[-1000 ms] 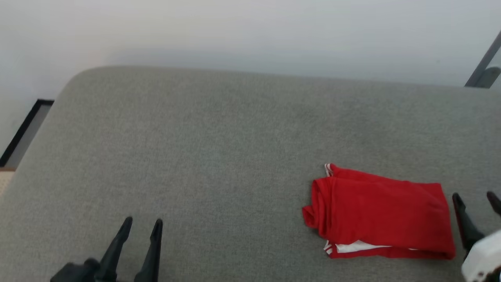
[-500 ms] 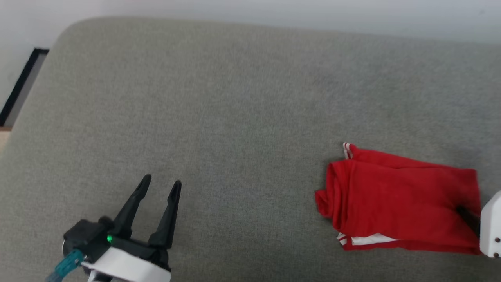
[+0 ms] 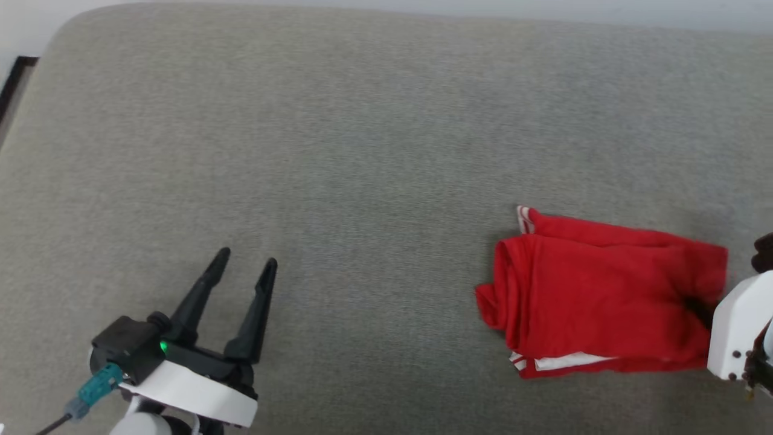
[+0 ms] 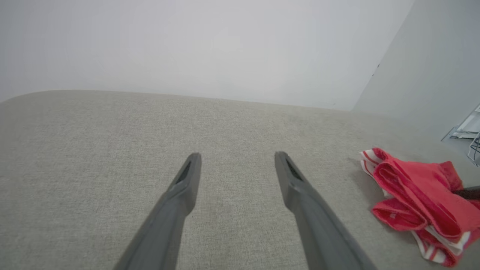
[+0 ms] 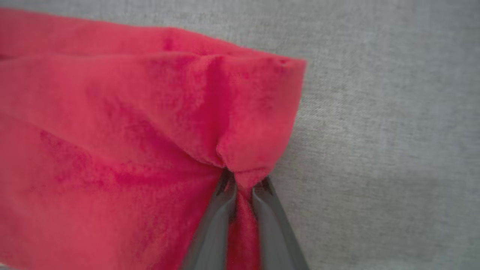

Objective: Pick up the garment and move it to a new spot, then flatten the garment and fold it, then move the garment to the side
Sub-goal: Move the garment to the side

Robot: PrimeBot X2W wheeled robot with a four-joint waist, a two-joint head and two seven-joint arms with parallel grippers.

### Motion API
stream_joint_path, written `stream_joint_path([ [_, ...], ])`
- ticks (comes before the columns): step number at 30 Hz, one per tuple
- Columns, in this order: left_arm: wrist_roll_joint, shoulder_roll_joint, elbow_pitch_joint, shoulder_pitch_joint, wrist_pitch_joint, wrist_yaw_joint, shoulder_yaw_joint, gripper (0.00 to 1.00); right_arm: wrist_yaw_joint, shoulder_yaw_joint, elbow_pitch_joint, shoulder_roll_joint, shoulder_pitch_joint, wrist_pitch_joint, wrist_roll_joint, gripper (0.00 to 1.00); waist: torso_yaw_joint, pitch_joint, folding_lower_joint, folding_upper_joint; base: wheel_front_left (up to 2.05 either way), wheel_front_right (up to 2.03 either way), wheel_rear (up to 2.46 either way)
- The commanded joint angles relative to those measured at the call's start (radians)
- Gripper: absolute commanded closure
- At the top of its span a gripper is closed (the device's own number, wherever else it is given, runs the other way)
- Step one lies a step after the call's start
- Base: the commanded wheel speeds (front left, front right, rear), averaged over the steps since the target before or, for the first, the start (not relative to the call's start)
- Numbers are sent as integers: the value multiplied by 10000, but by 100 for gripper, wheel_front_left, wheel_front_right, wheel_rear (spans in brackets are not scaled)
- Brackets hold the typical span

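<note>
Since a second ago, the right gripper [image 5: 245,182], which then stood open just beside the right edge of the garment [image 3: 604,302], has closed onto that edge. The head camera has also tipped downward over that time, so the whole scene sits differently in its view.

The garment is a red shirt with white and striped trim. It lies on a broad grey upholstered surface [image 3: 362,151], on the robot's right and towards the near edge. It is folded over itself into a compact, roughly rectangular bundle of several layers. Red cloth faces up, a strip of white shows along the near edge, and a bit of striped trim pokes out at the far left corner. No lettering is visible.

In the right wrist view, the jaws are pinched together on a small pleat of red cloth at the bundle's right edge, and the fabric puckers towards them. The rest of the garment appears to lie on the surface, not yet lifted.

The left gripper [image 3: 246,257] hangs over bare surface on the robot's left, well apart from the garment. Its jaws are spread wide and hold nothing.

As a judgement of progress, the tidy layered shape suggests the flattening and folding are already done. The grip now taken would then be for the last step, moving the garment to the side. That move has not begun, since the bundle is still down. A pinch on one edge may let the layers fall open when it is carried.
</note>
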Motion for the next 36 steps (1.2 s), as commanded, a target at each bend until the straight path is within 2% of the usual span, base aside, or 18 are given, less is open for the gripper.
stream_joint_path([
  [1, 24, 52, -33, -216, -51, 24, 36, 0, -62, -127, 117, -71, -49, -42, -35, 100, -201, 78, 0, 0, 0, 0, 0],
  [7, -32, 618, -323, -983, -51, 24, -27, 0, -44, -1518, -378, -45, -563, -952, -184, 100, -1045, 814, 0, 0, 0, 0, 0],
  [13, -199, 1438, -759, -2565, -51, 24, -441, 0, -36, -4001, -580, 87, -1448, -1713, -1555, 100, -1707, 1911, 0, 0, 0, 0, 0],
  [19, -379, 2164, -1213, -4322, -51, 24, -1013, 0, -38, -5621, -724, 222, -2742, -2571, -2591, 100, -2091, 2909, 0, 0, 0, 0, 0],
  [27, -595, 2703, -1548, -5730, -51, 24, -1365, 0, -38, -6686, -108, 511, -4492, -4166, -4234, 100, -2304, 3796, 0, 0, 0, 0, 0],
  [35, -635, 2922, -1635, -5991, -51, 24, -1355, 0, -38, -7246, 630, 934, -5247, -5291, -5054, 100, -2197, 4070, 0, 0, 0, 0, 0],
  [36, -643, 2914, -1633, -5962, -51, 25, -1341, 0, -36, -7334, 823, 979, -5299, -5528, -5258, 88, -2161, 4067, 0, 0, 0, 0, 0],
])
